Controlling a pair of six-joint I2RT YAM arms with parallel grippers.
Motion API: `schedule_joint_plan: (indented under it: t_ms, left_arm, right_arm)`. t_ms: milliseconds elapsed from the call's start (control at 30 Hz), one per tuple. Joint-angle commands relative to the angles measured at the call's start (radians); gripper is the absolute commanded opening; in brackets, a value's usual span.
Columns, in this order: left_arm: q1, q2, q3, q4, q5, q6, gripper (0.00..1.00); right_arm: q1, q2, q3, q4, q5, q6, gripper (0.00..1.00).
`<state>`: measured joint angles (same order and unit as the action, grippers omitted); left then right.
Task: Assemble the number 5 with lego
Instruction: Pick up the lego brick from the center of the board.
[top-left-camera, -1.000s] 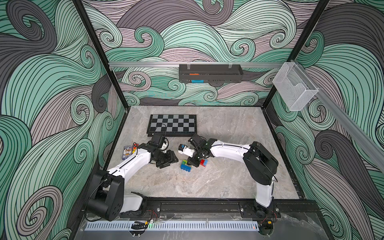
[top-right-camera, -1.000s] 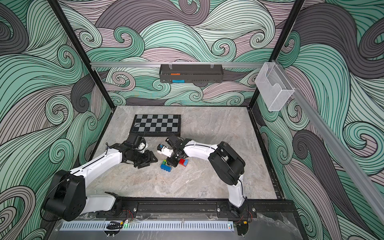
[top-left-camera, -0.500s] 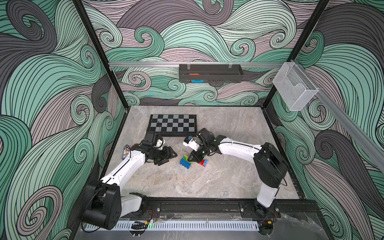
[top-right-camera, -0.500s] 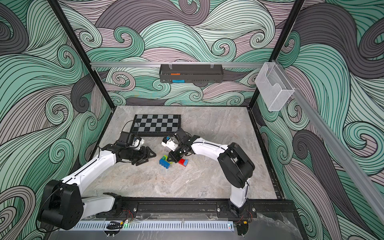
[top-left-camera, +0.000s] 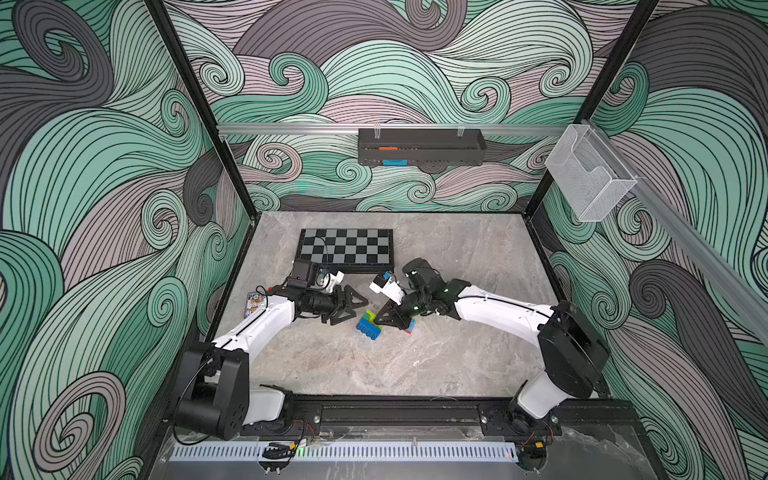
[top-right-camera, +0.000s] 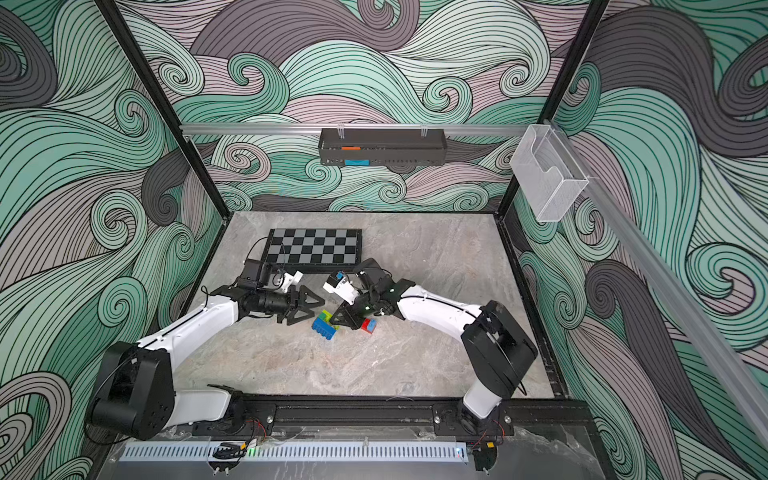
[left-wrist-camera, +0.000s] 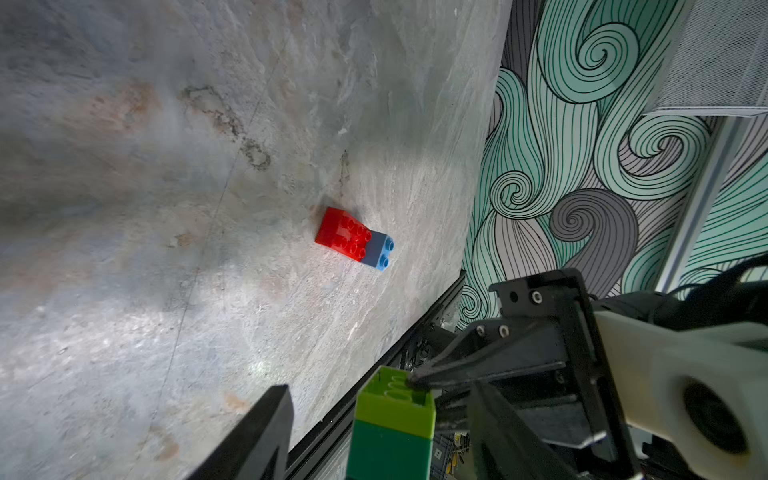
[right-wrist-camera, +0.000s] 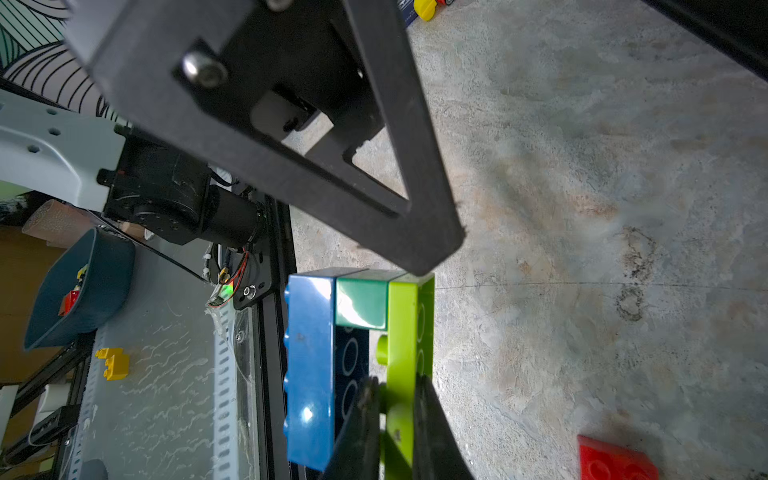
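Right gripper is clamped on the lime-green brick, which is joined to a dark-green brick and a dark-blue brick in one stack. The stack is held up over the middle of the table, clear of the surface. Left gripper stands open, gripping nothing, with its jaws on either side of the stack's lime end. Near the stack, on the right arm's side, a red brick joined to a light-blue brick lies on the table. A checkered board lies behind both arms.
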<state>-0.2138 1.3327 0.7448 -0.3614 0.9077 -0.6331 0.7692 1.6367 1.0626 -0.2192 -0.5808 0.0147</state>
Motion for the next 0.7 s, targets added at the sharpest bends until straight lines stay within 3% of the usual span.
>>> schedule_joint_plan:
  t_ms: [0,333,500,667]
  left_arm:
    - [-0.02,0.016,-0.013,0.066,0.075,-0.025,0.67]
    - [-0.038,0.027,-0.025,0.098,0.097,-0.049,0.48]
    - [-0.042,0.03,-0.03,0.111,0.106,-0.062,0.33]
    - [-0.04,0.028,-0.029,0.112,0.11,-0.07,0.24]
  right_arm:
    - [0.005,-0.032,-0.005,0.041,-0.036,0.012,0.11]
    - [0.005,-0.019,0.008,0.05,-0.025,0.011,0.11]
    - [0.005,-0.011,0.017,0.051,-0.028,0.01,0.12]
    - [0.004,-0.003,0.027,0.048,-0.022,0.01,0.19]
